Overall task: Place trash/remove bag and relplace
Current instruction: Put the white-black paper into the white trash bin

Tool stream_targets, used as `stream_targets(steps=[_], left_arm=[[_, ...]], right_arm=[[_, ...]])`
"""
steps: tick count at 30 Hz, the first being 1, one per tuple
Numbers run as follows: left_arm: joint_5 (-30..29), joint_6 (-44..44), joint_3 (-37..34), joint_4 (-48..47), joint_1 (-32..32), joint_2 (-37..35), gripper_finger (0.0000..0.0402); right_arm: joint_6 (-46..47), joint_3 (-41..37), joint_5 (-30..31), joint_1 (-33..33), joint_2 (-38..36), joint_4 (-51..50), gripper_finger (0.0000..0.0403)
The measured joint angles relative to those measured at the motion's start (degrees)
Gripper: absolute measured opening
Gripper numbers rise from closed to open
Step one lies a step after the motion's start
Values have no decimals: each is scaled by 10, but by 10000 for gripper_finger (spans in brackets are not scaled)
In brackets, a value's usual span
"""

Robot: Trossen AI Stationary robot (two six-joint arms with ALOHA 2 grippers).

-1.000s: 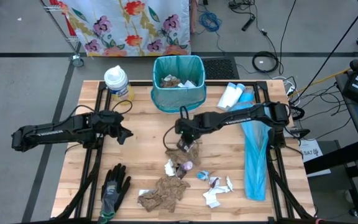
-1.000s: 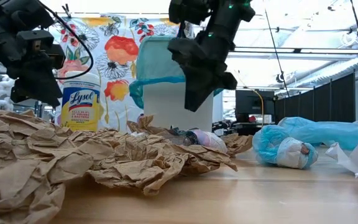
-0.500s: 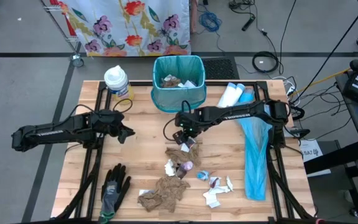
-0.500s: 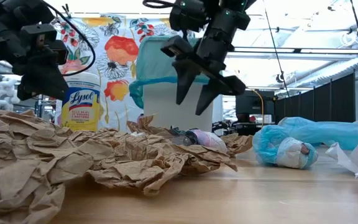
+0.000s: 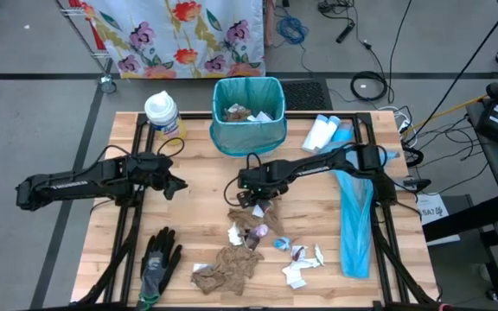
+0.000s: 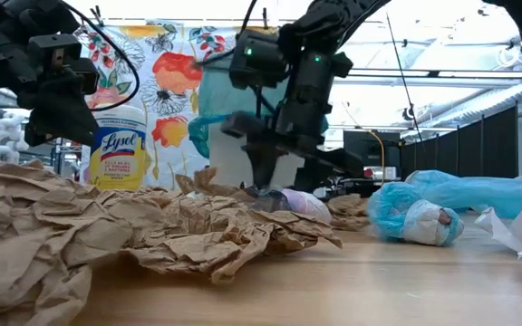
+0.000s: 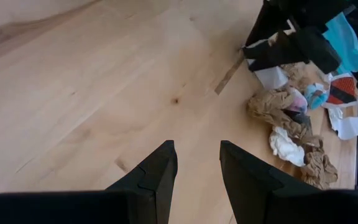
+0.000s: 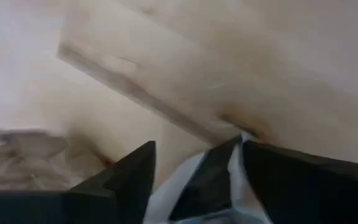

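The right hand [image 5: 251, 192] is down low over the wooden worktop [image 5: 199, 177] with its two dark fingers apart, and the crumpled brown paper and white scraps of trash [image 5: 251, 226] lie right below and just in front of it. The left hand [image 5: 174, 184], fingers a little apart and holding nothing, waits well off to the side. The light paper could slip out or a scrap could drop, because the hand may pinch only a thin edge before carrying it to the blue-lined trash bin [image 5: 247, 112] behind it.

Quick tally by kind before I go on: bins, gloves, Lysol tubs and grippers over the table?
Bin: 1
Glove: 1
Lysol tub: 1
Grippers: 2, left gripper, right gripper
Total: 5
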Motion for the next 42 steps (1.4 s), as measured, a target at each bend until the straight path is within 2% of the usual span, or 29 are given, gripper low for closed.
stream_targets(steps=[2,6,7,13,19,28,35,42], left_arm=[[0,0,0,0,0,0,127],[0,0,0,0,0,0,127],[-1,0,0,0,0,0,127],[-3,0,0,1,0,0,127],[-13,0,0,2,0,0,127],[-17,0,0,2,0,0,127],[-37,0,0,6,0,0,127],[-63,0,0,27,0,0,127]], right_arm=[[-6,0,8,6,8,-4,169],[-32,-4,30,13,0,-14,34],[-38,-4,33,13,-7,-17,19],[-39,-6,37,15,-78,-50,2],[-39,-6,94,12,-151,-69,0],[-49,7,178,-4,-278,-47,0],[-175,135,244,-38,-309,-45,0],[-346,235,260,-128,-294,-8,0]])
